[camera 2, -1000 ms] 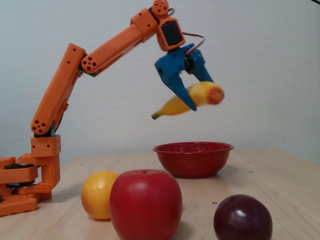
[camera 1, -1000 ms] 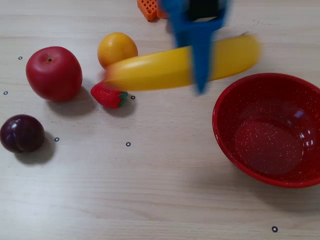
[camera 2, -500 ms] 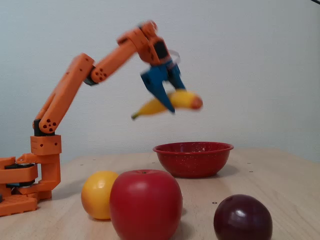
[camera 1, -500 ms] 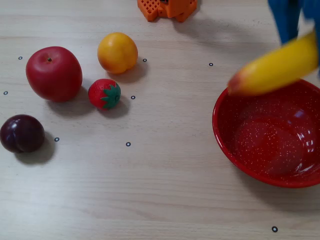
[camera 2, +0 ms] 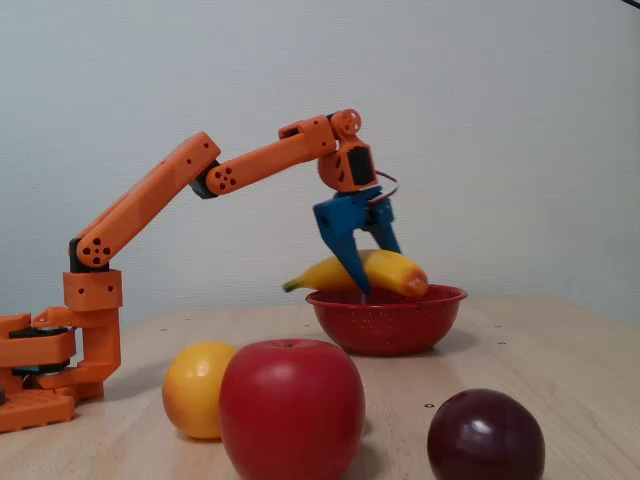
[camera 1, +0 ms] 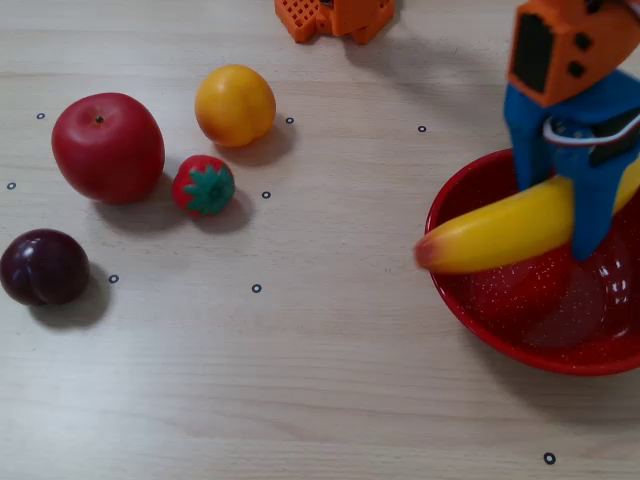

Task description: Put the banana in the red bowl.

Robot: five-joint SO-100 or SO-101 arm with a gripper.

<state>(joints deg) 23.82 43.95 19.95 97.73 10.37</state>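
One banana over red bowl (rim level) | end effector clamped around it | bowl otherwise bare

From my side-on camera I see the orange arm reaching out from its base at the left, its blue end effector pointing down and clamped across the banana. The banana lies almost level just above the rim of the red bowl, its reddish end toward the right and its stem end sticking out past the bowl's left edge. Close to my lens on the desk sit a red apple, an orange fruit and a dark plum.
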